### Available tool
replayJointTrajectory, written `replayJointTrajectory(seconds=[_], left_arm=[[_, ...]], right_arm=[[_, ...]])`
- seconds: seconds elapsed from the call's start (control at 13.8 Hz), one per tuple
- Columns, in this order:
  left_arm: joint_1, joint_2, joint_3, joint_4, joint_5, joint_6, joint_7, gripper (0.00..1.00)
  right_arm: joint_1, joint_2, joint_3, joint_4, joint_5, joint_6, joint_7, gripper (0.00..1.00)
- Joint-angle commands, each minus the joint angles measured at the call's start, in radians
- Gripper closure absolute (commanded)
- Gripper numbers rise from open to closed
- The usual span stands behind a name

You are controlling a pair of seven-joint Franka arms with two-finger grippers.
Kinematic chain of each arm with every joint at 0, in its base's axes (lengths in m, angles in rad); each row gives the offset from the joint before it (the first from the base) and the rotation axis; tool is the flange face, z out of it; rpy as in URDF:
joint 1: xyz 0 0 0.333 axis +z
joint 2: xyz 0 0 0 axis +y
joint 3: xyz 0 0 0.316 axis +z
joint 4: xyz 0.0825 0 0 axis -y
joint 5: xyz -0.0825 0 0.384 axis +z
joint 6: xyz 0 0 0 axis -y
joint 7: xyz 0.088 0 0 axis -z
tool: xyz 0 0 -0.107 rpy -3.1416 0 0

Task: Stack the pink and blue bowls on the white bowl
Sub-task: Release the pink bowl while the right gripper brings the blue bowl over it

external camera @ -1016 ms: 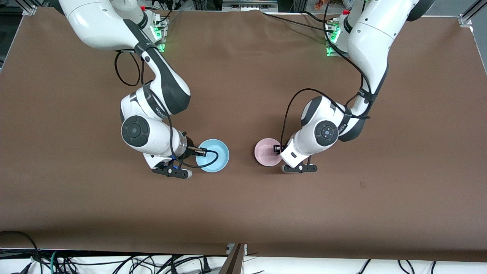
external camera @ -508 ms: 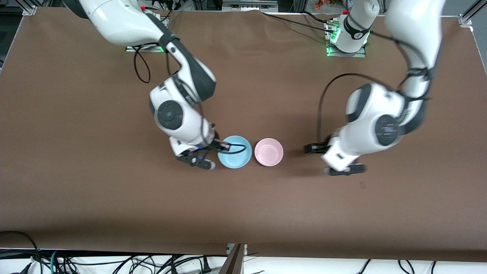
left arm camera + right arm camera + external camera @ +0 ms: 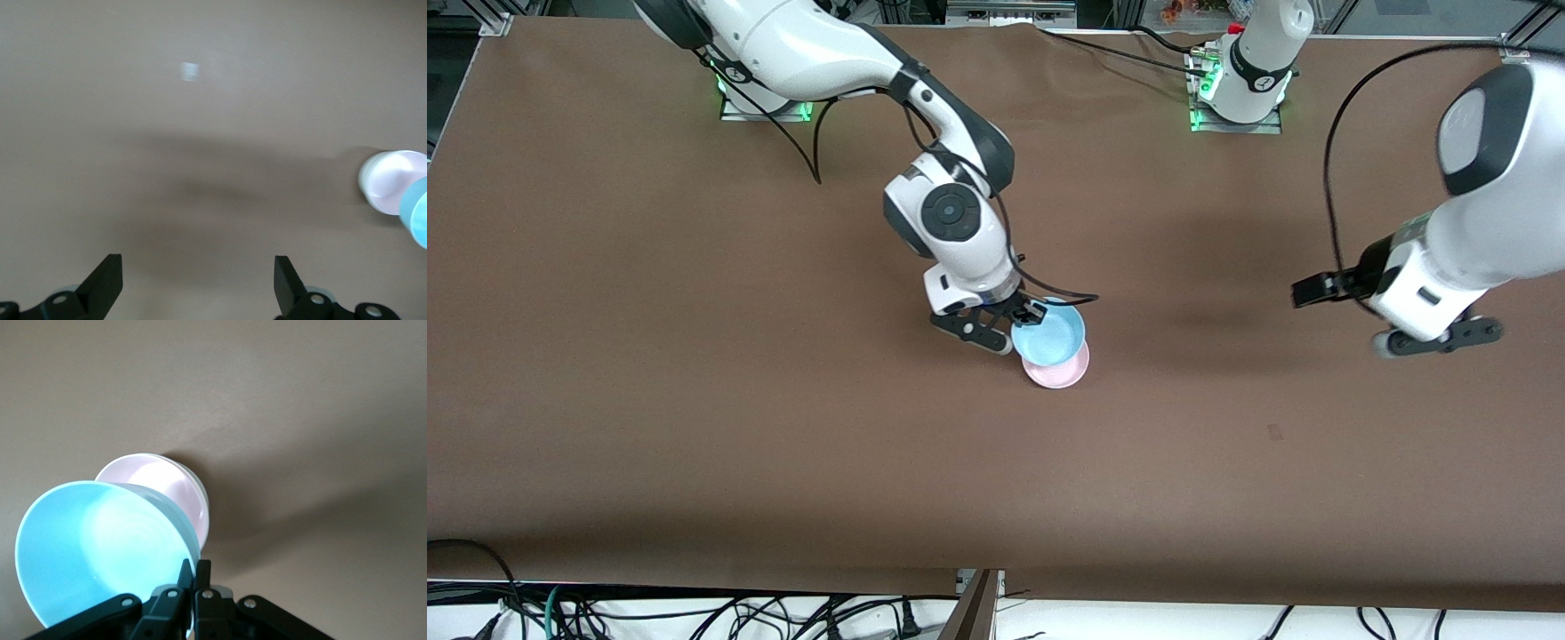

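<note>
The light blue bowl (image 3: 1049,336) hangs tilted over the pale pink bowl (image 3: 1062,373), which sits on the brown table near its middle. My right gripper (image 3: 1027,313) is shut on the blue bowl's rim; the right wrist view shows its fingertips (image 3: 195,577) pinching the blue bowl (image 3: 93,553) just above the pink bowl (image 3: 157,477). A second pale rim shows under the pink bowl's rim; I cannot tell whether it is the white bowl. My left gripper (image 3: 1440,338) is open and empty over bare table toward the left arm's end, also seen in its wrist view (image 3: 197,287).
The brown table (image 3: 694,400) holds nothing else near the bowls. Both bowls show at the edge of the left wrist view, pink (image 3: 387,187) and blue (image 3: 420,220). Cables hang below the table's edge nearest the front camera.
My right gripper carried the blue bowl toward the left arm's end until it hangs over the pink bowl. My left gripper moved away from the pink bowl toward its own end.
</note>
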Motion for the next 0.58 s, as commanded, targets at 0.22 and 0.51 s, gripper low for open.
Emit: replayJointTrajectory(seconds=[0.22, 0.51], left_arm=[[0.092, -0.041, -0.012, 0.096, 0.032, -0.109, 0.178, 0.00], [0.164, -0.041, -0.112, 0.096, 0.027, -0.130, 0.165, 0.00]], right_arm=[[0.090, 0.082, -0.087, 0.083, -0.026, 0.048, 0.046, 1.00], [0.084, 0.082, -0.099, 0.101, -0.026, 0.048, 0.038, 1.00]])
